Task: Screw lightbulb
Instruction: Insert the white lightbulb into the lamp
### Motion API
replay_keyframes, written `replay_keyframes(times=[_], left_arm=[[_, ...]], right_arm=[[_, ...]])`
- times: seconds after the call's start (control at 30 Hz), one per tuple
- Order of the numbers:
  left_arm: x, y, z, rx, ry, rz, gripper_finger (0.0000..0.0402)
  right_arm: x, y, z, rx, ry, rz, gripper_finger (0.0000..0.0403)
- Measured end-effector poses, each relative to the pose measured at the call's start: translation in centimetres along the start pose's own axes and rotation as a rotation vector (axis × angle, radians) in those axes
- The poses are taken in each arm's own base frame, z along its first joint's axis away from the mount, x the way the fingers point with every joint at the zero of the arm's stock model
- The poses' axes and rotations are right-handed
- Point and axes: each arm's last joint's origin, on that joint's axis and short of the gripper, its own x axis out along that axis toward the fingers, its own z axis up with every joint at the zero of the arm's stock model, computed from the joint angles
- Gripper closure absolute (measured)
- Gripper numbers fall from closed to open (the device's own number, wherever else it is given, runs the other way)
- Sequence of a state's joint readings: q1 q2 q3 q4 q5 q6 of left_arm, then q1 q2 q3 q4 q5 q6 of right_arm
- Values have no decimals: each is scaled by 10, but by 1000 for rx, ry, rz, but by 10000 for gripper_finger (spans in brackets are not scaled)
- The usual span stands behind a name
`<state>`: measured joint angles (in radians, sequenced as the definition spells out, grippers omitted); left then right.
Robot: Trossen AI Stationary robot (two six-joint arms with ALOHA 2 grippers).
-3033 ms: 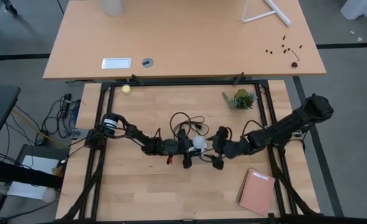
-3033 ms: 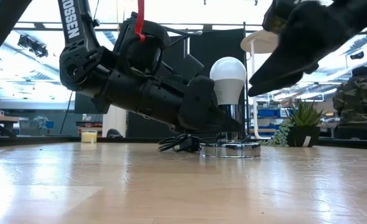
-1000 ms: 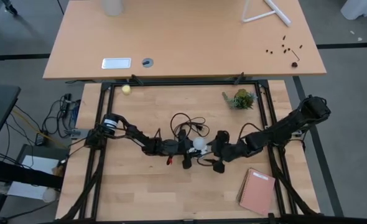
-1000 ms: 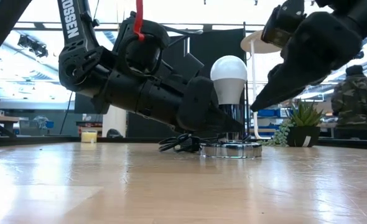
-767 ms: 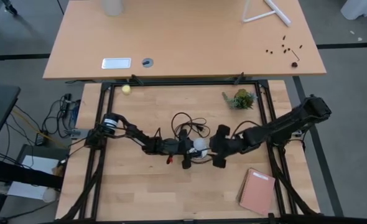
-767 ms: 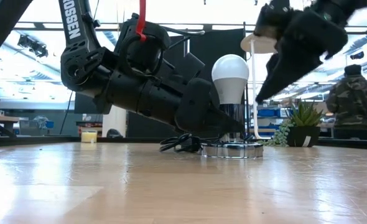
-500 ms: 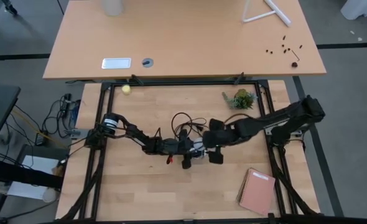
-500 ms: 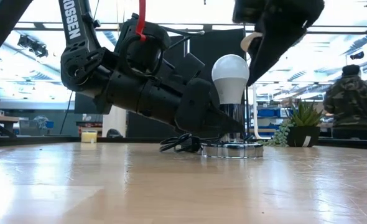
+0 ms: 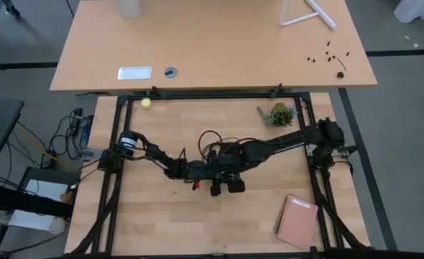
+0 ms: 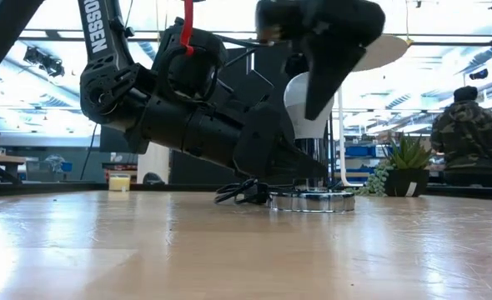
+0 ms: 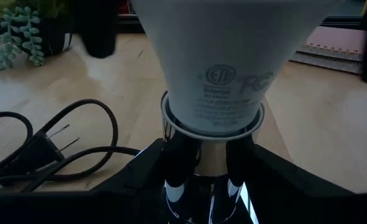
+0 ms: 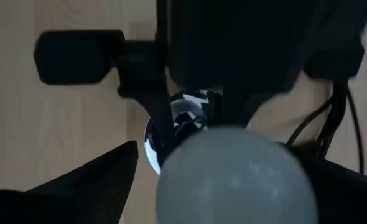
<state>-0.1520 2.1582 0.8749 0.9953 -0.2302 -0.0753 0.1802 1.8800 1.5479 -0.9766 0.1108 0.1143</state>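
Observation:
The white lightbulb [image 10: 304, 112] stands upright in the chrome neck of the round silver socket disc [image 10: 311, 200], which rests flat on the table. It also shows in the left wrist view [image 11: 227, 56] and, from above, in the right wrist view [image 12: 233, 177]. My left gripper [image 9: 215, 173] is shut on the socket neck just below the bulb. My right gripper [image 9: 230, 176] hovers over the bulb, pointing down and open. Its fingers [image 12: 106, 174] stand on either side of the bulb's dome, and I see no touch. In the high view the right gripper hides the bulb. My left gripper pinches the socket's chrome neck [image 11: 211, 146], just under the bulb's collar, between its two fingers [image 11: 143, 171]. It comes in low and nearly level from the table's left. The socket stands upright with its disc on the table.
The socket's black cord [image 9: 215, 140] coils behind the socket. A small potted plant [image 9: 278, 114] stands at the far right, a pink notebook [image 9: 297, 221] lies at the near right, and a yellowish ball [image 9: 146, 103] sits at the far left. A person [image 10: 467, 137] stands in the room behind.
My right gripper has swung from the bulb's right side toward the table's left and risen. It has tipped from a slant to pointing down and now stands over the bulb. The left gripper, the socket and the bulb have kept still.

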Motion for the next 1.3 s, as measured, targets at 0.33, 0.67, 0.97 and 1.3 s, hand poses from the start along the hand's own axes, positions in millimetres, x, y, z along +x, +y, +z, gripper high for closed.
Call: replay_keyframes(times=[0.33, 0.67, 0.97, 1.3], left_arm=[[0, 0, 0, -3, 1, 1, 211], [0, 0, 0, -4, 0, 1, 211], [0, 0, 0, -10, -1, 5, 211], [0, 1, 1, -40, -10, 42, 211]], right_arm=[[13, -7, 15, -94, 112, 67, 45], [21, -19, 14, -68, 153, 69, 126], [22, -19, 14, 19, 158, 58, 146], [22, -20, 13, 345, 171, 11, 146]])
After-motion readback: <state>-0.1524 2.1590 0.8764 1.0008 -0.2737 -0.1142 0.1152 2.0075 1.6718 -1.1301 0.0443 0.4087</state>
